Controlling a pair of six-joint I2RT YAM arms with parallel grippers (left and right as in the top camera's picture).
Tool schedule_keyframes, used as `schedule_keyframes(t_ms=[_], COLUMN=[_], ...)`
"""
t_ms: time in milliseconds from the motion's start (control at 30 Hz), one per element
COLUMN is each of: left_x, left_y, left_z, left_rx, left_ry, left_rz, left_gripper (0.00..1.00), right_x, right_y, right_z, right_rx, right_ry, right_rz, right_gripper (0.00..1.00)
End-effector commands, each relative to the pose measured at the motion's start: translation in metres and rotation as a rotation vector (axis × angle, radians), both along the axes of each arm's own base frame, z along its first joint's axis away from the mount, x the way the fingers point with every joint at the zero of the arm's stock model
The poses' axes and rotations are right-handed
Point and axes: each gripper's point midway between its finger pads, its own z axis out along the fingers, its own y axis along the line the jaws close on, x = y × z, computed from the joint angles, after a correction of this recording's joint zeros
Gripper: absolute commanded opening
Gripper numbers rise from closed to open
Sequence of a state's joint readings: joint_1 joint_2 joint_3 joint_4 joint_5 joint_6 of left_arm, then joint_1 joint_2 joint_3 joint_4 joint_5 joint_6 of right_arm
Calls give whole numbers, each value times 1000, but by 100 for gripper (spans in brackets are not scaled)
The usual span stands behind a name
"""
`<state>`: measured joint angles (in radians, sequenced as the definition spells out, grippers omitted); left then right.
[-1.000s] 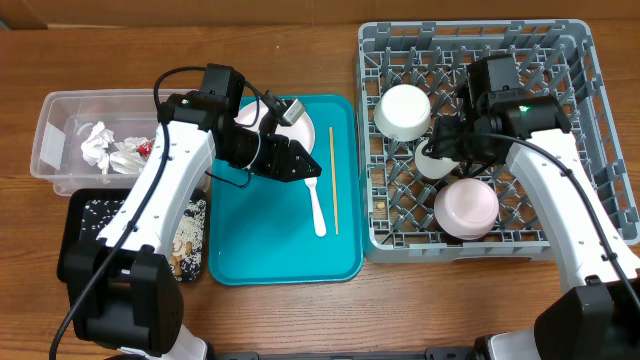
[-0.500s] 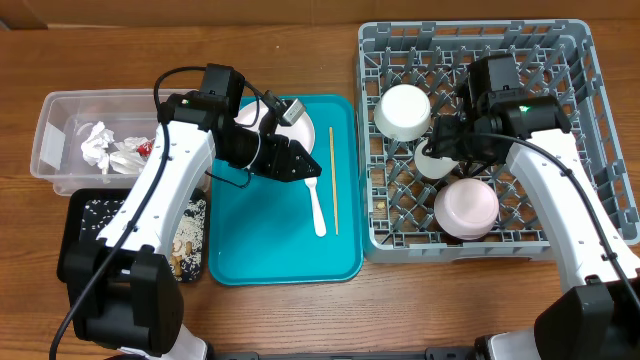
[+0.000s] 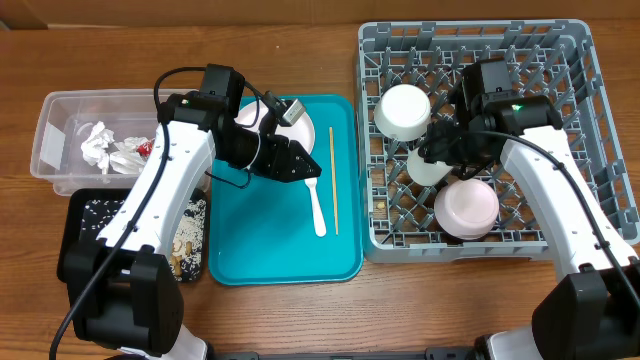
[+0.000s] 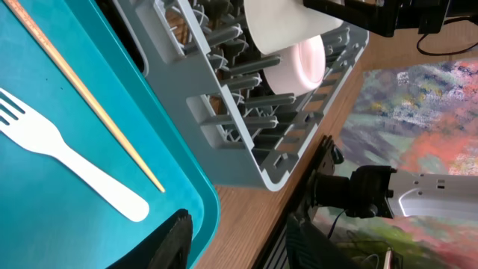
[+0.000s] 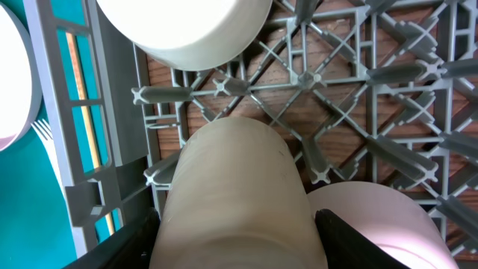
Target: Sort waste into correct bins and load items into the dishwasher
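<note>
The big grey dish rack sits by the right edge of the table. Inside it are two bowls. One white bowl is near the rack's far left corner, and one pale pink bowl is by its front edge. Between them is one small white cup. The right gripper squeezes that cup from both sides.

One teal tray lies in the middle of the table. On it are one white fork, one thin chopstick along its right edge, and one plate at its far edge. The left gripper hangs over the tray by the plate, with its fingers spread and holding nothing.

By the table's left edge, one clear tub holds two white napkin lumps and one red wrapper. One black tray in front of it holds rice and scraps.
</note>
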<state>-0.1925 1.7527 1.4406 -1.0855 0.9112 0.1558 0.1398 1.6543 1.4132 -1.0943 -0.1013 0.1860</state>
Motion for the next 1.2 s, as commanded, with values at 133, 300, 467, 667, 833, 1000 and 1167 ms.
schedule_keyframes(t_ms=[133, 300, 467, 667, 833, 1000, 1167], left_x=[0, 0, 0, 0, 4, 18, 41], left_y=[1, 4, 4, 4, 12, 50, 77], left_z=[-2, -5, -5, -5, -14, -49, -60], left_rx=[10, 30, 30, 30, 105, 434, 634], left_ry=[9, 11, 13, 14, 45, 123, 37], left_rz=[7, 10, 10, 11, 66, 313, 472], left_gripper=[43, 46, 47, 51, 53, 53, 57], right_x=[-2, -2, -2, -3, -3, -4, -3], right_y=[1, 1, 1, 1, 1, 1, 1], right_z=[2, 2, 2, 1, 1, 1, 1], right_rx=[4, 3, 3, 3, 3, 2, 3], right_ry=[3, 4, 4, 8, 8, 11, 10], right_rz=[7, 7, 7, 7, 7, 7, 7], right_gripper=[52, 87, 100, 100, 100, 100, 100])
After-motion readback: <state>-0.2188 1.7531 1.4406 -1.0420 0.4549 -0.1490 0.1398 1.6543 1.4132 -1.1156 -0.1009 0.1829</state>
